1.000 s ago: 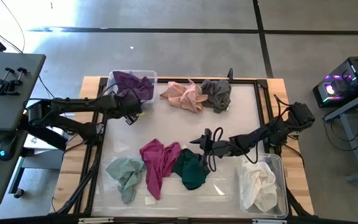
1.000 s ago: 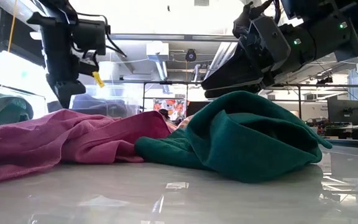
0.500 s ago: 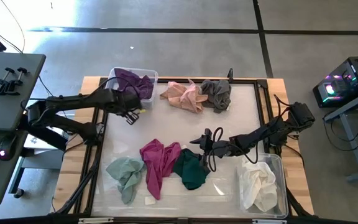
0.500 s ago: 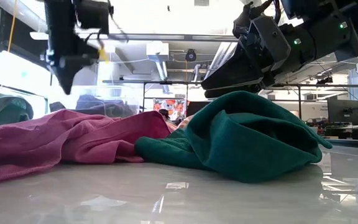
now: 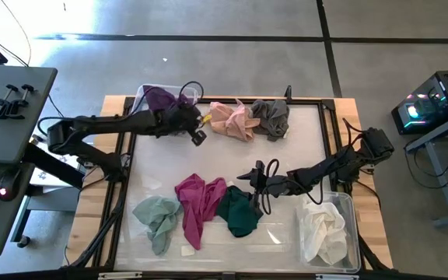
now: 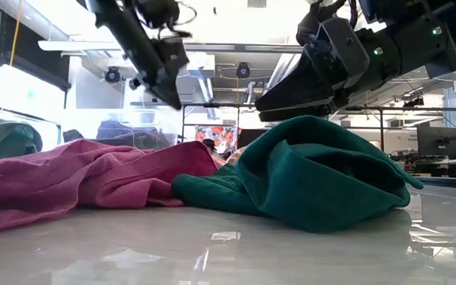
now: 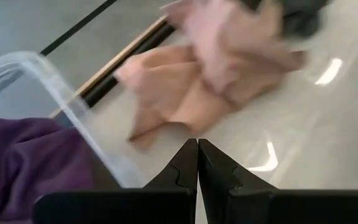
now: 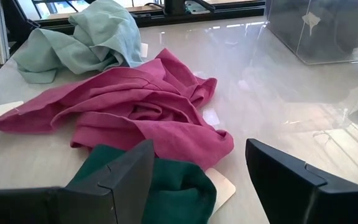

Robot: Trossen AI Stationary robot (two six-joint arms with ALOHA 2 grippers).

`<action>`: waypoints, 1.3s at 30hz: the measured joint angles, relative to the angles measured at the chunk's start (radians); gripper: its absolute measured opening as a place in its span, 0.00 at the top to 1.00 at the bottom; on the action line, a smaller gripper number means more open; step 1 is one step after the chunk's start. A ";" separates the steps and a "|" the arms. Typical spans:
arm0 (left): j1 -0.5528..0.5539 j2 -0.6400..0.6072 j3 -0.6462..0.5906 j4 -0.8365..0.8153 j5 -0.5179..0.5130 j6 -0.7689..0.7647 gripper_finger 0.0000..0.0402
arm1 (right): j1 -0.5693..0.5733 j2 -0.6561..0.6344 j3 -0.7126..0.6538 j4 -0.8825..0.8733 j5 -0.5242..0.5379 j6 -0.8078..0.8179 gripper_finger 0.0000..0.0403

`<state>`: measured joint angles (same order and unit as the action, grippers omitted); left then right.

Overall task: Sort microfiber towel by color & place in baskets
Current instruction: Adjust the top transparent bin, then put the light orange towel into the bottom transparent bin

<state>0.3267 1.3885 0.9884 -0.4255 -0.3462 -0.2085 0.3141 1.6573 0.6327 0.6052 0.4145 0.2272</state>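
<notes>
My left gripper (image 5: pixel 198 138) (image 7: pixel 197 144) is shut and holds nothing. It hangs just right of the small clear basket (image 5: pixel 142 95) (image 7: pixel 36 62), which holds a purple towel (image 5: pixel 166 103), and points toward the peach towel (image 5: pixel 228 119) (image 7: pixel 210 81). A grey towel (image 5: pixel 271 117) lies beside the peach one. My right gripper (image 5: pixel 249 177) (image 8: pixel 197 165) is partly open, close above the dark green towel (image 5: pixel 238 212) (image 8: pixel 166 186) (image 6: pixel 315 170). A magenta towel (image 5: pixel 197 204) (image 8: pixel 135 106) and a light green towel (image 5: pixel 158 218) lie left of it. The larger basket (image 5: pixel 354 204) holds a white towel (image 5: pixel 323 231).
Bare tabletop lies in the middle, between the far towels and the near row. A dark frame (image 5: pixel 329 132) runs along the table's edges. A desk with clamps (image 5: pixel 10 101) stands to the left, and lit equipment (image 5: pixel 434 101) to the right.
My left gripper has swung from the near side of the small basket toward the table's right, toward the peach towel, and has tipped to a slant. The right arm and all towels have stayed put.
</notes>
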 joint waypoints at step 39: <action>-0.519 0.208 0.001 0.372 -0.284 -0.027 1.00 | -0.128 -0.317 0.000 -0.631 0.075 0.064 0.38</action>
<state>-0.1926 1.5963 0.9890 -0.0534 -0.6304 -0.2351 0.1863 1.3406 0.6328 -0.0259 0.4895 0.2914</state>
